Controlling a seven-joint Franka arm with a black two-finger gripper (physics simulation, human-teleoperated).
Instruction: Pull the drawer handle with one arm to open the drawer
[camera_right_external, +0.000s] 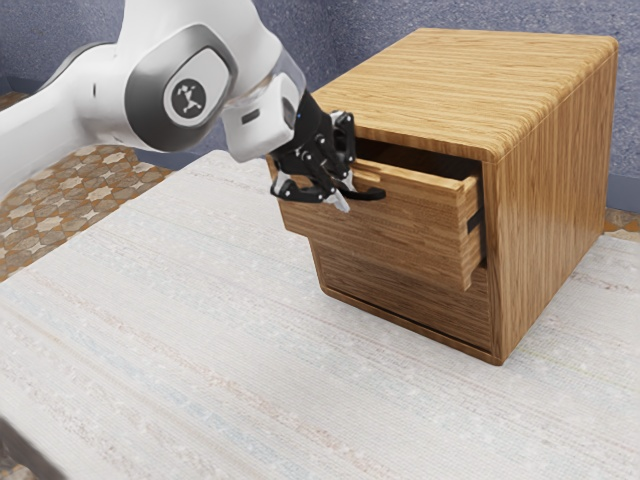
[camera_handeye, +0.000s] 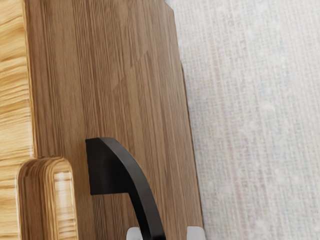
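So the top drawer (camera_right_external: 400, 225) of the wooden cabinet (camera_right_external: 540, 180) sits partway out, front face pointing toward the exterior view's left where the arm comes in, and the cabinet's on the pale woven table (camera_right_external: 200, 350). The black drawer handle (camera_right_external: 365, 193) is a curved bar running sideways along that front. The pincer (camera_right_external: 335, 190) is right on it, fingers spread with the bar between them, and there's a sliver of wood showing beside one fingertip (camera_handeye: 195, 232), so it's hooked rather than clamped.
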